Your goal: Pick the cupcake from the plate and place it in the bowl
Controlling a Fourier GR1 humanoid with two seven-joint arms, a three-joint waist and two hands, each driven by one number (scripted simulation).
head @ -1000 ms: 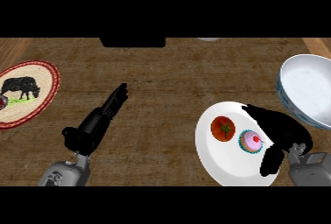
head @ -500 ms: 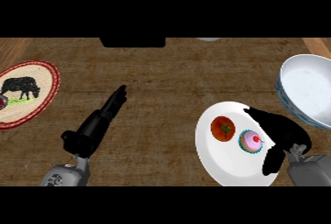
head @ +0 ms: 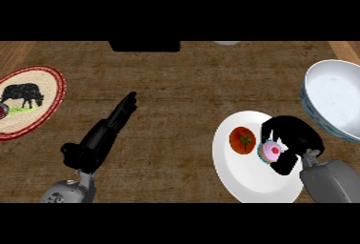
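A pink-frosted cupcake (head: 271, 151) with a red top sits on the white plate (head: 249, 178) at the lower right, beside a tomato (head: 243, 140). My right hand (head: 295, 138) curls over the plate with its fingers and thumb around the cupcake, hiding its right side. The white bowl (head: 336, 102) with a blue outer wall stands at the right edge, just above that hand. My left hand (head: 102, 138) rests at the lower left, fingers straight and pointing up and right, holding nothing.
A round mat with a red rim and a black cow picture (head: 28, 101) lies at the left edge. A dark object (head: 144, 46) sits at the counter's far edge. Bare wood counter (head: 190, 90) lies between the two hands.
The right hand has moved left and now curls around the cupcake. The left hand is still.
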